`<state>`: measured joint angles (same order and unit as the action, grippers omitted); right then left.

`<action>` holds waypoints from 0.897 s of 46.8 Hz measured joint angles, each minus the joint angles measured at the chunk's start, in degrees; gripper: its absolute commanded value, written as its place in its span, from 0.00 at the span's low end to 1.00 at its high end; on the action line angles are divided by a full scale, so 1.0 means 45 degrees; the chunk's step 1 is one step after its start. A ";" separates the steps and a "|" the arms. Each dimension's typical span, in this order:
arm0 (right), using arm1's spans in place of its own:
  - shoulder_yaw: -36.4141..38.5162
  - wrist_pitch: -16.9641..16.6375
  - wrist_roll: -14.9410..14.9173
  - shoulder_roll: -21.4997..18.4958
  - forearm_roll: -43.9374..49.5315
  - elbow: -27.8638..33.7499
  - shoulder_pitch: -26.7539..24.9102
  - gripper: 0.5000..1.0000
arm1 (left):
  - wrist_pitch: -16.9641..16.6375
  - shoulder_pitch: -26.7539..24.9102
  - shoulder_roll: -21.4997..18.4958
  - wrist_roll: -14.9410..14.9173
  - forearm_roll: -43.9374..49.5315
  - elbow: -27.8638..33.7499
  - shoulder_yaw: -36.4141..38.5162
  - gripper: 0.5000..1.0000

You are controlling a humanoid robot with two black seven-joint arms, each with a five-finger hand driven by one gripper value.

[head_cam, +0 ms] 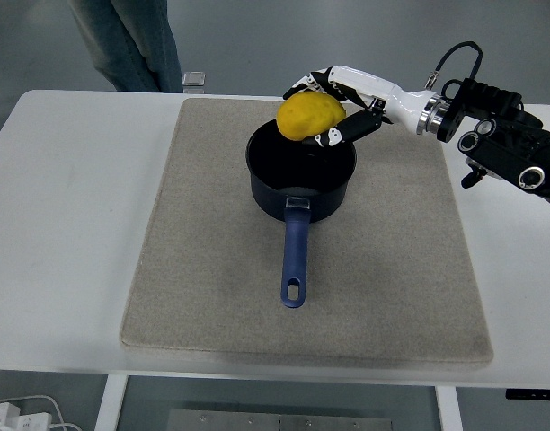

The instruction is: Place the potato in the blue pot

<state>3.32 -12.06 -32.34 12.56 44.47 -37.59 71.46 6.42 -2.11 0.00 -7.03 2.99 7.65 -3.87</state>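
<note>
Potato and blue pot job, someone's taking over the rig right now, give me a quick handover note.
Right hand: shut on the potato, holding it in the air over the far rim of the blue pot.
Left hand: not in view.
Blue pot: upright on the grey mat, handle pointing toward the table's near edge; nothing shows inside it.
Done: potato picked up and brought over the pot.
Left: lower the potato a little, open the fingers so it drops in, then pull the arm clear.
Note: a person stands at the table's far side.
</note>
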 measured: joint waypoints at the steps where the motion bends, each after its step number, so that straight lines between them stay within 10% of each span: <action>1: 0.0025 0.0086 0.0001 -0.0030 -0.0014 0.0001 -0.0012 0.84 | 0.0000 -0.0001 0.0000 0.0000 0.0000 0.0000 0.0000 1.00; 42: 0.0011 0.0364 0.0000 0.0050 0.0007 0.0069 -0.0602 0.84 | 0.0000 0.0001 0.0000 0.0000 -0.0001 0.0000 0.0000 1.00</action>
<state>3.37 -10.42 -32.34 12.78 44.50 -37.28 68.75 6.42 -2.11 0.00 -7.03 2.99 7.65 -3.87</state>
